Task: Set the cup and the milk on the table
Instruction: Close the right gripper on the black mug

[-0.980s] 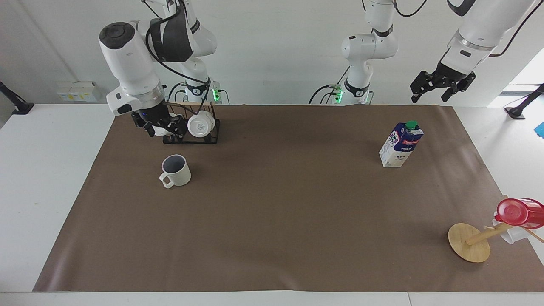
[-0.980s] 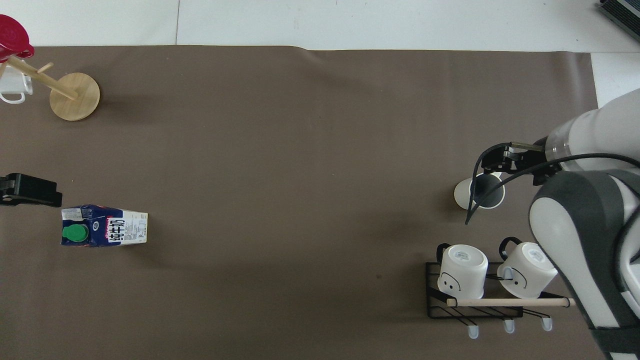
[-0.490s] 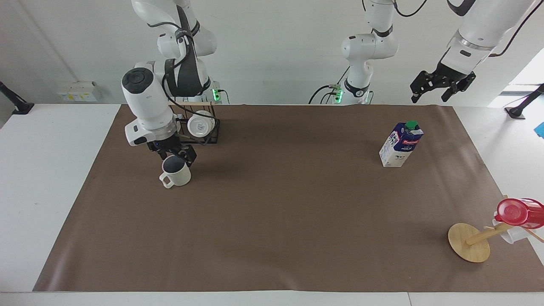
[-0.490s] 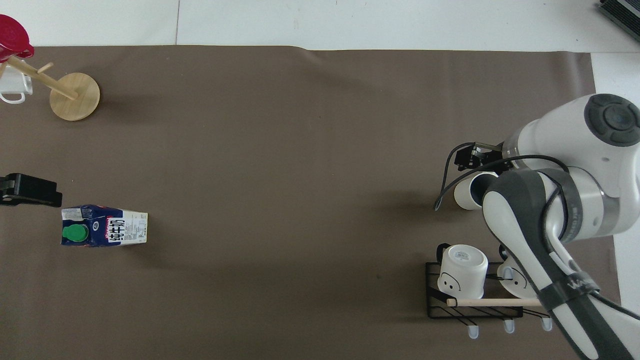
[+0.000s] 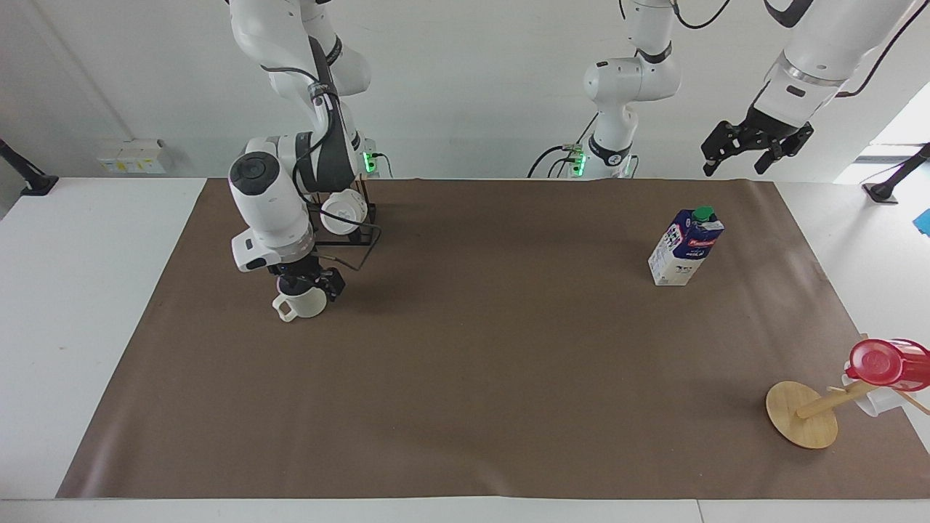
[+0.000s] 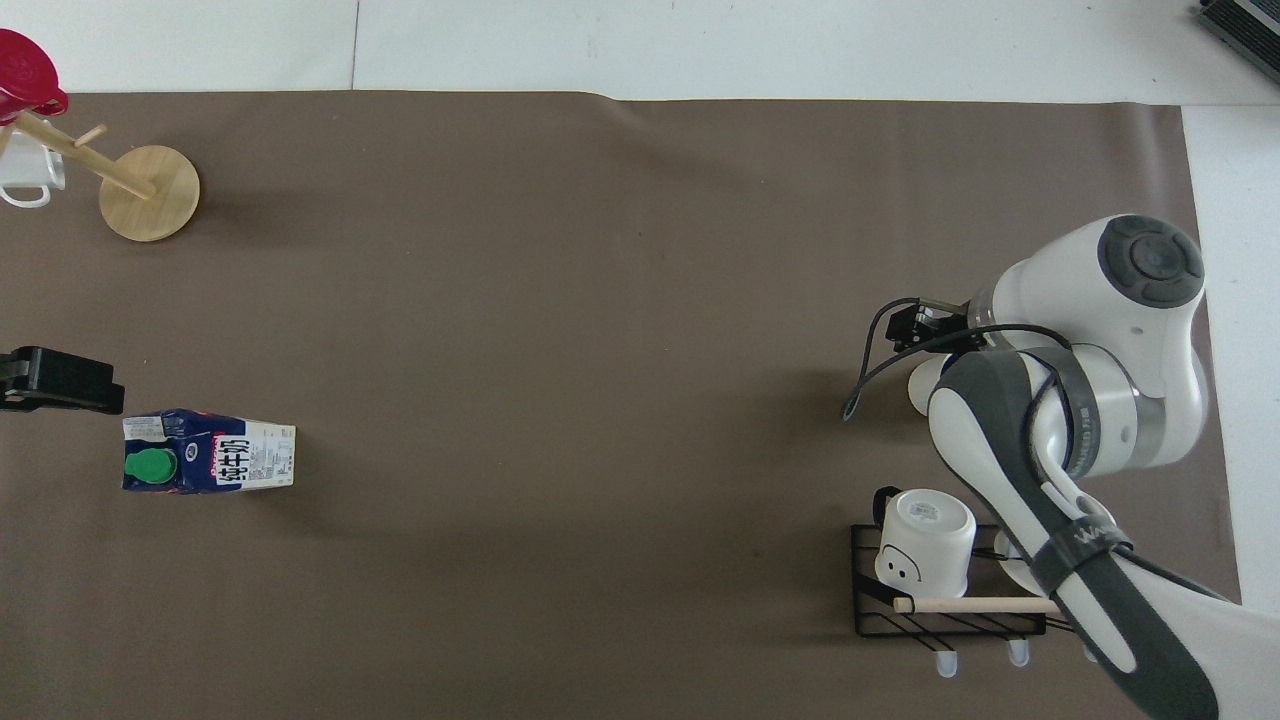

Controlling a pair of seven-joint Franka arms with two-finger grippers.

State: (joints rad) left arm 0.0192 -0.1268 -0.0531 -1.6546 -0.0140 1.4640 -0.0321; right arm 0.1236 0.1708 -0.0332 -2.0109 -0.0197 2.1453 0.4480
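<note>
The off-white ribbed cup (image 5: 304,305) stands upright on the brown mat of the table (image 5: 472,349), toward the right arm's end, its handle pointing to my right. My right gripper (image 5: 311,282) is down at the cup's mouth, fingers apart, one finger (image 5: 335,284) outside the wall. In the overhead view the right arm hides most of the cup (image 6: 922,385). The milk (image 5: 683,250) stands upright on the mat toward the left arm's end. It also shows in the overhead view (image 6: 215,463). My left gripper (image 5: 755,149) waits raised and open above the mat's corner, apart from the milk.
A black wire rack (image 5: 363,232) with white mugs (image 6: 925,545) hung base-out stands nearer to the robots than the cup. A wooden mug tree (image 5: 803,414) with a red cup (image 5: 886,363) and a white mug stands farther from the robots than the milk.
My right gripper has come down to the cup's mouth. The left arm, the milk and the cup have not moved.
</note>
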